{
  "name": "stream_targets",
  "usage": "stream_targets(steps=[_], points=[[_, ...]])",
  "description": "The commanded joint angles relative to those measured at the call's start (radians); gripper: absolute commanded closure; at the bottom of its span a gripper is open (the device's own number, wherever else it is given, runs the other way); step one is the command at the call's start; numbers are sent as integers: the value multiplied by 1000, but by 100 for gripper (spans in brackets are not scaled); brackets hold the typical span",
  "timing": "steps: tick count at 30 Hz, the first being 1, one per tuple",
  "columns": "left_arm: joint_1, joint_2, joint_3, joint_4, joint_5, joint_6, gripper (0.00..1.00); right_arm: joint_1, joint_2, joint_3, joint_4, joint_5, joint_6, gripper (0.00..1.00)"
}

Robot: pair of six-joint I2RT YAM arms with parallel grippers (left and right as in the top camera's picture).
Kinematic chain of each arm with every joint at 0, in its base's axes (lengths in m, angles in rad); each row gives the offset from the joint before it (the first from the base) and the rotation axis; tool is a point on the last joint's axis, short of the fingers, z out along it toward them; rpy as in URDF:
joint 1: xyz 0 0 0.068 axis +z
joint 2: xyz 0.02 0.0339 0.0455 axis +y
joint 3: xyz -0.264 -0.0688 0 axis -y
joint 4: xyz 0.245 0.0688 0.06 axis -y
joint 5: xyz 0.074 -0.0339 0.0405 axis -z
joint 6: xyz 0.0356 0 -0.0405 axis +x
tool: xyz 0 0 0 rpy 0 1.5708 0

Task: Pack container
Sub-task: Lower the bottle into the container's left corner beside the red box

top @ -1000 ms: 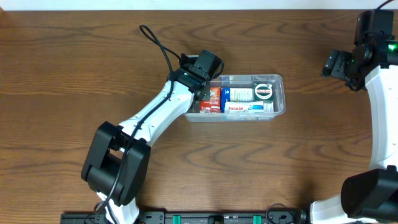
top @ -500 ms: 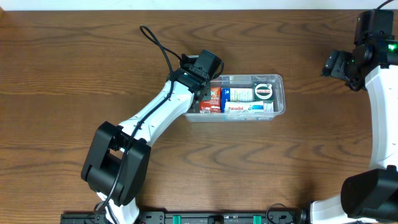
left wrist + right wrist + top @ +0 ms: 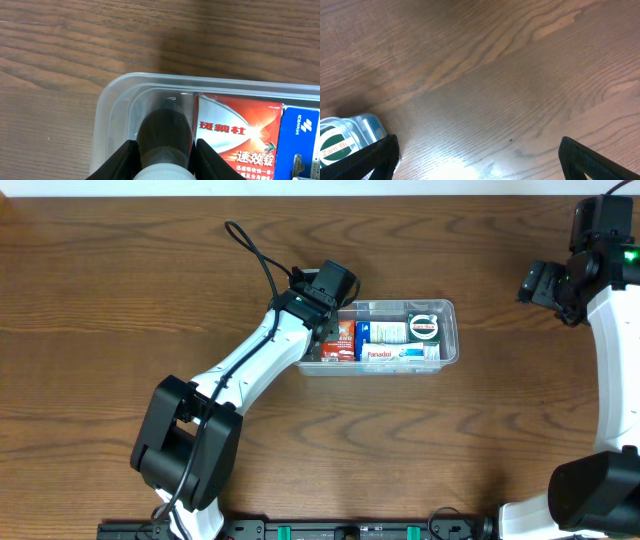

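My left gripper (image 3: 165,152) stands narrow, its fingers (image 3: 125,159) flanking a dark round-topped item (image 3: 165,127); I can't tell whether they pinch it. That item sits inside the container (image 3: 116,95), against its end wall, beside a red box (image 3: 235,132). The container lies near the table (image 3: 120,300) centre. My right gripper (image 3: 479,145) gapes wide toward the far right corner, holding nothing.

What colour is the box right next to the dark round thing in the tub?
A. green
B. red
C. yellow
B: in the left wrist view, the box beside the dark round thing in the container is red with white writing.
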Motion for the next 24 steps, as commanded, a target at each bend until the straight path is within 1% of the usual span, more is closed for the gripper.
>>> stream_targets(steps=[1, 5, 6, 7, 24], points=[[6, 2, 2, 8, -8, -5, 64, -8, 2, 3, 0, 14, -5, 1], [3, 4, 2, 11, -7, -5, 65, -8, 2, 3, 0, 14, -5, 1], [1, 4, 2, 13, -5, -5, 69, -8, 2, 3, 0, 14, -5, 1], [-1, 4, 2, 16, -4, -5, 69, -8, 2, 3, 0, 14, -5, 1], [-17, 4, 0, 20, -5, -5, 70, -8, 2, 3, 0, 14, -5, 1]])
